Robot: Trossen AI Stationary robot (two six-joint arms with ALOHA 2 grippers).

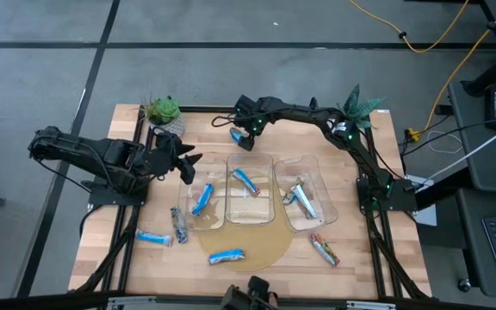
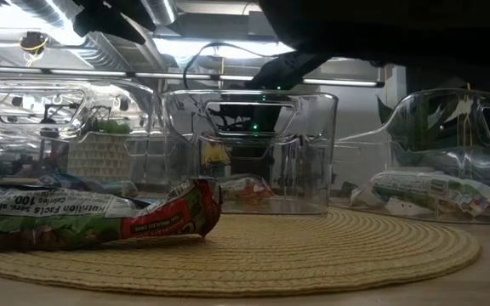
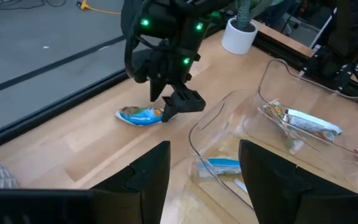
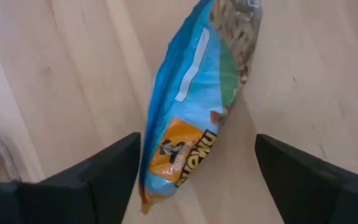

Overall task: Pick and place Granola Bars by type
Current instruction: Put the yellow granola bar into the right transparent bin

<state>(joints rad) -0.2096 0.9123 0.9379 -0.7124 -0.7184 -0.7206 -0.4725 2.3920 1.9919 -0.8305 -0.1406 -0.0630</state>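
Note:
A bright blue granola bar (image 1: 240,138) with an orange patch lies flat on the wood near the table's far edge. It also shows in the right wrist view (image 4: 194,93) and the left wrist view (image 3: 140,115). My right gripper (image 4: 197,180) is open and points down over it, one finger on either side, with a gap to each. My left gripper (image 1: 191,164) is open and empty, above the far left corner of the left clear bin (image 1: 198,182). Other bars lie in the three bins, and several lie loose on the table's near part.
Three clear bins stand mid-table: left (image 1: 198,182), middle (image 1: 250,211) and right (image 1: 325,202), each with a bar inside. Loose bars (image 1: 153,238), (image 1: 179,222), (image 1: 226,256), (image 1: 324,250) lie near a round woven mat (image 1: 265,245). Potted plants (image 1: 164,112), (image 1: 358,105) stand at the far corners.

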